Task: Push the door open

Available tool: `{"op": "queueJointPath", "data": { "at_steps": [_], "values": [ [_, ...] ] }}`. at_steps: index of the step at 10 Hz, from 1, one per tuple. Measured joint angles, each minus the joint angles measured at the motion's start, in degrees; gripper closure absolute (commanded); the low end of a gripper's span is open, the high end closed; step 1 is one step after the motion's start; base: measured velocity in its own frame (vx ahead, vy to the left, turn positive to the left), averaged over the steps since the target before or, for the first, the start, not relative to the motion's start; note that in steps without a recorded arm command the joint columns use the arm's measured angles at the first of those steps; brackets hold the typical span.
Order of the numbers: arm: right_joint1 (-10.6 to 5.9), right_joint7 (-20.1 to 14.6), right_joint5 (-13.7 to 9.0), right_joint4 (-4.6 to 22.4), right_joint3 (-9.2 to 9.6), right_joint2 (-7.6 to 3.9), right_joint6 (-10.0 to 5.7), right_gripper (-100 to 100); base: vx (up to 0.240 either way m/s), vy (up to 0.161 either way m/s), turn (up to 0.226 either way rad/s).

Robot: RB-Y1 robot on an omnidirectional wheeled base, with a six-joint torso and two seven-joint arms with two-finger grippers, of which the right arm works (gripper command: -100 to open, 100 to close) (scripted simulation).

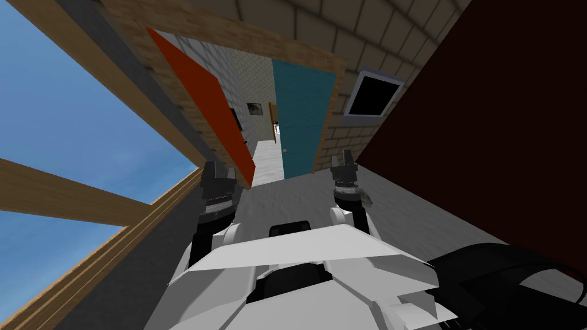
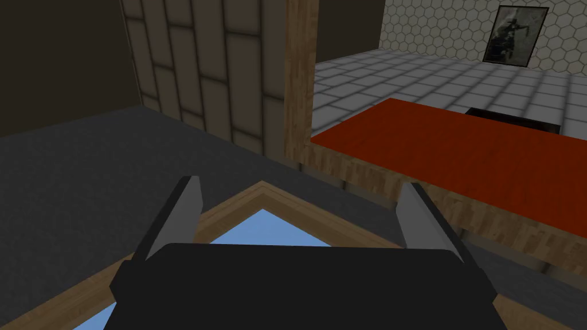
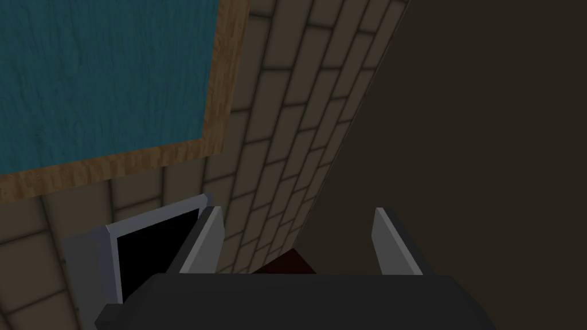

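Note:
An orange-red door [image 1: 200,109] stands swung away on the left side of a wood-framed doorway [image 1: 241,31]. A teal panel [image 1: 299,114] takes up the right part of the opening, and a pale corridor floor [image 1: 268,160] runs between them. My left gripper [image 1: 219,171] is open still well short of the door. In the left wrist view, the left gripper [image 2: 298,212] has the orange-red door [image 2: 458,154] and the frame post [image 2: 301,86] ahead, touching neither. My right gripper [image 1: 341,158] is open near the frame's right post. The right wrist view has that gripper [image 3: 295,235] before a brick wall [image 3: 275,143], beside the teal panel [image 3: 97,74].
A large window [image 1: 69,132] with wooden bars runs along my left. A dark maroon surface [image 1: 487,114] stands close on the right. A grey-framed black panel [image 1: 374,94] hangs on the brick wall right of the doorway. A picture [image 1: 254,107] hangs on the corridor's tiled wall.

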Motion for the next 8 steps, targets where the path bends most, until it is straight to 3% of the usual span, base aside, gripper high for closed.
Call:
{"op": "queueJointPath", "data": {
  "at_steps": [4, 8],
  "values": [
    [-0.71, -0.33, -0.03, 3.33, 1.81, -1.16, -0.86, -100, 0.165, 0.011, -0.068],
    [-2.85, -0.64, -0.06, 7.83, 3.50, -2.09, -1.36, -100, 0.119, 0.026, -0.063]
  ]
}}
